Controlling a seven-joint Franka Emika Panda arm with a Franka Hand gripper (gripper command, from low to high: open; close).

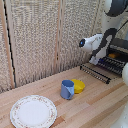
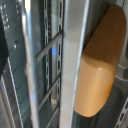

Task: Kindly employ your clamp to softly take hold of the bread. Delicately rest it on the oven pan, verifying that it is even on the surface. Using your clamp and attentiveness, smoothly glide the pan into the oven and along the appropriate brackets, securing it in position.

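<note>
White arm (image 1: 97,44) reaching toward oven (image 1: 116,59) at 3 o'clock, bread (image 2: 100,65) on oven pan (image 2: 50,80) bars, end effector state unclear, blue mug (image 1: 67,89) touching yellow bowl (image 1: 77,86), plate (image 1: 33,111) at 7 o'clock on surface (image 1: 95,107)

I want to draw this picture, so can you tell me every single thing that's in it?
plate: one, white with a patterned rim, on the wooden table at the exterior view's left front.
mug: one, blue, mid-table.
bowl: one, yellow, touching the mug on the exterior view's right.
oven: one, dark and silver, at the exterior view's right edge.
barred flap: one, black, lying in front of the oven.
bread: one, orange-yellow, close to the wrist camera beside metal bars.
screen: beige panels behind the table.
robot arm: one, white, reaching toward the oven; tool visible.
</note>
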